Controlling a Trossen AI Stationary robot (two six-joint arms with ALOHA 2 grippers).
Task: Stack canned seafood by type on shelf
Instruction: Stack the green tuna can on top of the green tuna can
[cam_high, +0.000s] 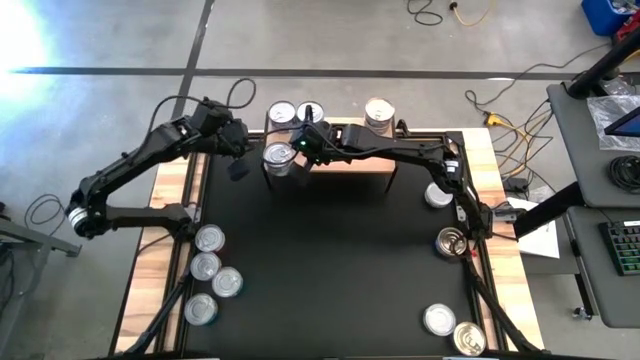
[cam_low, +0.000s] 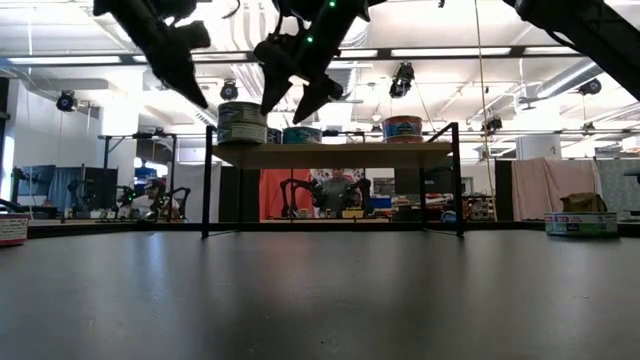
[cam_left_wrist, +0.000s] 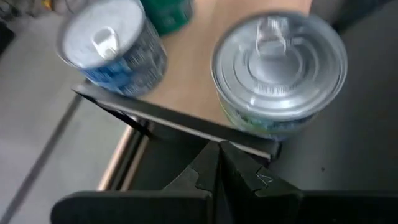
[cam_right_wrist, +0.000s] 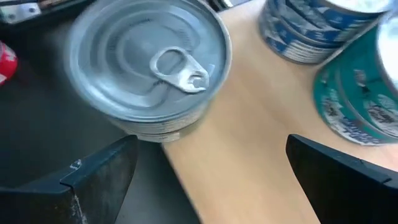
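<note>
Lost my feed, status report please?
Left pincer shut, empty. Right pincer open beside silver round tin on light wood shelf. Nothing in the way.

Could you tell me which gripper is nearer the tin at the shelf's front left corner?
Right gripper: open, just beside the tin. Left gripper: shut, off the shelf's left end.

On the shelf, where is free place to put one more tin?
The shelf is bare along its middle, between the corner tin under the open right gripper and the tin at the far right. The left end is crowded with tins and both grippers.
</note>
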